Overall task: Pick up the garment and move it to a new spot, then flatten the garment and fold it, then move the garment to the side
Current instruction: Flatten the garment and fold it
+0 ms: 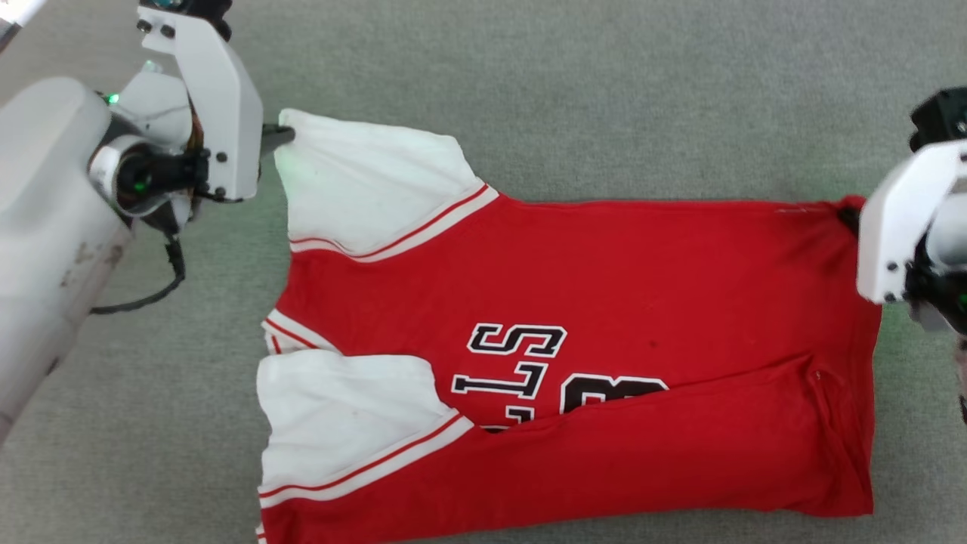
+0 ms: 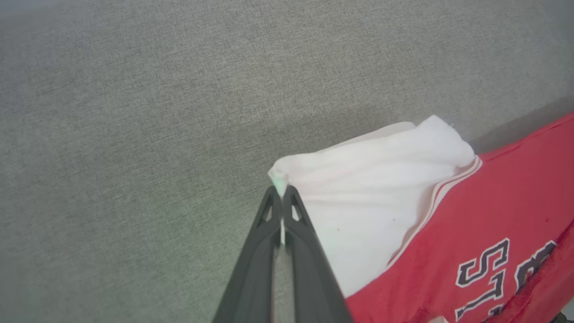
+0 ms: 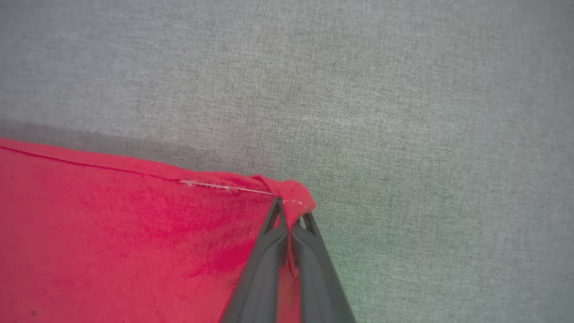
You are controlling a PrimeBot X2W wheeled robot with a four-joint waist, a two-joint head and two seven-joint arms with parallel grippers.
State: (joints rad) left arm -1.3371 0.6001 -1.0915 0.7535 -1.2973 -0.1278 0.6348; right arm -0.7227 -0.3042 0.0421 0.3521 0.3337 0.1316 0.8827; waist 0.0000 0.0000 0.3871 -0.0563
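The garment (image 1: 604, 272), a large red jersey T-shirt with white short sleeves edged in thin red stripes, lies spread on the counter with its sleeves toward 9 o'clock and its hem toward 3 o'clock, as seen from the head. Black letters with white outlines run across the front. The long edge at 6 o'clock is folded up over the body, so a red flap covers the lower part of the lettering and the number. The far edge at 12 o'clock runs nearly straight between the two claws. A few small dark specks show on the red cloth and on the white sleeves.

At about 10 o'clock the left claw (image 1: 281, 137) has its two dark fingers pressed together on the outer corner of the far white sleeve; the wrist view shows the left claw (image 2: 281, 192) with a peak of white cloth from the garment (image 2: 493, 211) pinched at its tips. At about 2 o'clock the right claw (image 1: 849, 219) is clamped on the far hem corner, and in its own wrist view the right claw (image 3: 290, 211) grips a small bunched fold of the garment (image 3: 112, 233) that pokes up between its fingers.

The counter (image 1: 574, 91) is a flat, grey, woven-looking fabric surface. A faint green glow tints it beside each claw.
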